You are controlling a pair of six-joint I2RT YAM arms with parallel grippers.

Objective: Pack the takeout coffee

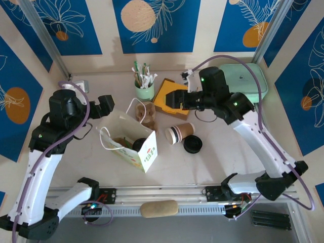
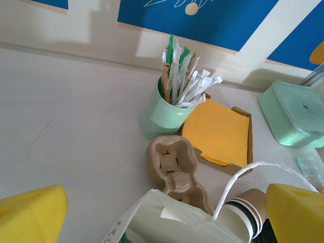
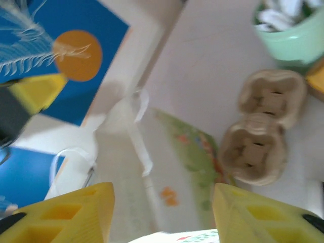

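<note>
the right claw is spread, its two yellow fingers standing well apart with nothing pinched between them. from the top camera it hangs over the back of the table, above the tray of orange napkins. beneath it in its own wrist view lies the white paper bag with its looped handles, and just to the right of that the brown moulded-pulp cup carrier, with a mint-green cup of utensils at the upper corner. the takeout coffee cup is on the table, tipped on its side just right of the bag, its banded rim toward the bag and nearer the arm bases than the claw, which is not touching it. its black lid lies flat just beside the cup's base, not on the cup. the left claw is spread wide too, holding nothing, and looks down on the bag's open mouth, the carrier, the utensil cup and the napkins, with the coffee cup's rim at the bag's right edge. a mint-green lidded box sits at the far right of the table.
</note>
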